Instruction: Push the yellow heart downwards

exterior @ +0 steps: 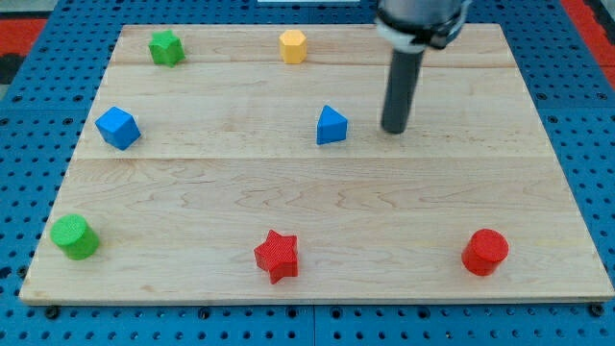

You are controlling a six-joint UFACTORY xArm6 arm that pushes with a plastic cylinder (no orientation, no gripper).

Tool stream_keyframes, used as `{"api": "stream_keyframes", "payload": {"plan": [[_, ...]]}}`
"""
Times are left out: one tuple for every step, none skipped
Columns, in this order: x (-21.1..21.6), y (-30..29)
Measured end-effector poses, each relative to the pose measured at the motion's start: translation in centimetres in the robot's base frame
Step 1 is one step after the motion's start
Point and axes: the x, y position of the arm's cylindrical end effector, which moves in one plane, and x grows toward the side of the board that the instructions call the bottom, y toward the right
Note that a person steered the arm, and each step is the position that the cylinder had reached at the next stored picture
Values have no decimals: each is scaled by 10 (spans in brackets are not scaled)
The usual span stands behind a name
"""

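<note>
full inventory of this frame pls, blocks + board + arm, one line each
green star: 1, green, top left of the board
yellow block: 1, yellow, looks hexagonal rather than heart-shaped, top edge, a little left of centre
blue cube: 1, blue, left side, mid-height
blue triangular block: 1, blue, near the centre
green cylinder: 1, green, bottom left corner
red star: 1, red, bottom edge, a little left of centre
red cylinder: 1, red, bottom right
wooden board: 1, light wood, fills most of the view
pegboard surface: blue with holes, around the board
my tip: 1, dark rod, just to the view's right of the blue triangular block, not touching it, well away from the yellow block
</note>
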Motion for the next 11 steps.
{"api": "stream_keyframes", "payload": {"plan": [[-44, 53], [-61, 126], [-84, 157], [-146, 153], [-178, 118], [-183, 64], [-170, 7], [-143, -2], [-132, -2], [-130, 1], [-99, 5]]}}
